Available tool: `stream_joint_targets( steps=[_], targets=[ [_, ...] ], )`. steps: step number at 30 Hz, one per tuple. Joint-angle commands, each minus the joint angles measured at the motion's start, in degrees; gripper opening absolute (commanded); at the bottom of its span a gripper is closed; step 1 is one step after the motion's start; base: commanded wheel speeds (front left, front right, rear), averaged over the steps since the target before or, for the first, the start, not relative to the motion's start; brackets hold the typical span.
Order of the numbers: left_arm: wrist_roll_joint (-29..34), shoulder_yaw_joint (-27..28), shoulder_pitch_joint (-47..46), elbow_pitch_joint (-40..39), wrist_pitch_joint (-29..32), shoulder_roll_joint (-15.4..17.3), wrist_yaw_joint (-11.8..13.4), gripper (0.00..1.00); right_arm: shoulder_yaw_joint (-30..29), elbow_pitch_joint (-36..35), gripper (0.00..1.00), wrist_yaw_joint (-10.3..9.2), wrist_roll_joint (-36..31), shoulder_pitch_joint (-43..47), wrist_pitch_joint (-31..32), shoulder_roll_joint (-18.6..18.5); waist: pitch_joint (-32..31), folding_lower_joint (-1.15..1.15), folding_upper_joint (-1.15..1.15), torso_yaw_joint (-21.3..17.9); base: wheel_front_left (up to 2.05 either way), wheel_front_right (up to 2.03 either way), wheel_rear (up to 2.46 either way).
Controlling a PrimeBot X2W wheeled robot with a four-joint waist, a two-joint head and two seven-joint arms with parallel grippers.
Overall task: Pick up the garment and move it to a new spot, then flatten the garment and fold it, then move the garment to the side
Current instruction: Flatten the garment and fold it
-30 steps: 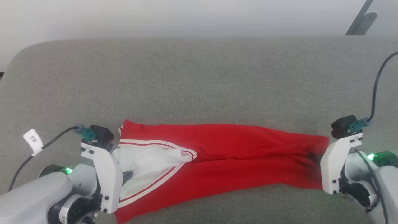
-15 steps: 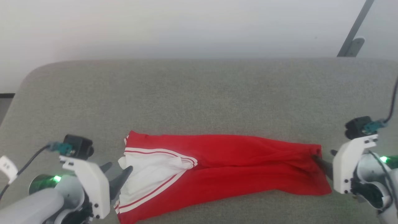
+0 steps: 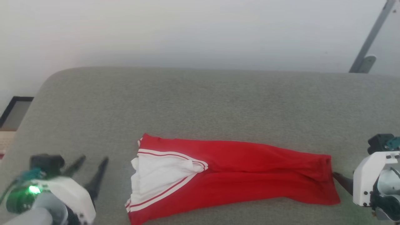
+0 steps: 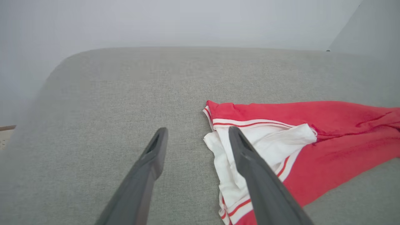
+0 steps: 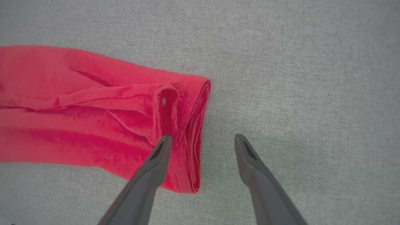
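- Left hand (image 3: 93, 158), 8 o'clock in head view: two long, dark grey, tapered fingers (image 4: 265, 187); white shell (image 3: 73, 193); green indicator light (image 3: 33, 189) lit.
- Right hand (image 5: 203, 137), 4 o'clock in head view: white plate (image 3: 365, 179); black block (image 3: 379, 142) above it; teal connector (image 3: 393, 142).

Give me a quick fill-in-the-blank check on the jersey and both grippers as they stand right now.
1. The left gripper and the right gripper both have their jaws ____.
2. The red jersey shirt lies stretched out on the grey cushion, gripped by ____ gripper.
3. Its white sleeve end lies at the end nearer the ____ gripper.
Missing words: open; neither; left.
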Motion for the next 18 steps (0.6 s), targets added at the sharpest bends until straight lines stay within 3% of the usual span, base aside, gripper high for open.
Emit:
stream_joint_targets(
  steps=[1, 5, 9, 18],
  targets=[
    [1.9, 2.8, 0.9, 0.3, -0.4, -0.8, 0.6, 1.00, -0.2, 0.6, 1.00, -0.09, 0.3, 0.6, 0.1, -0.1, -0.1, 0.00, 0.00, 0.6, 0.00, 0.00, 0.00],
    [8.7, 15.1, 8.5, 1.1, -0.4, -5.1, 0.6, 1.00, -0.6, 3.0, 1.00, -0.09, 1.0, 0.5, 0.4, 0.3, 0.1, 0.00, 0.00, 2.0, 0.00, 0.00, 0.00],
    [16.1, 27.4, 16.5, 1.2, -0.4, -10.3, -1.2, 1.00, -0.2, 5.5, 1.00, -0.08, 1.5, -0.3, -0.1, 0.7, 0.5, 0.00, 0.00, 3.2, 0.00, 0.00, 0.00],
    [30.8, 47.4, 27.3, 2.7, -0.4, -23.3, -10.1, 1.00, 3.4, 11.5, 1.00, -0.07, 2.2, -3.7, -1.1, 1.6, 1.8, 0.00, 0.00, 5.6, 0.00, 0.00, 0.00]
  ],
)
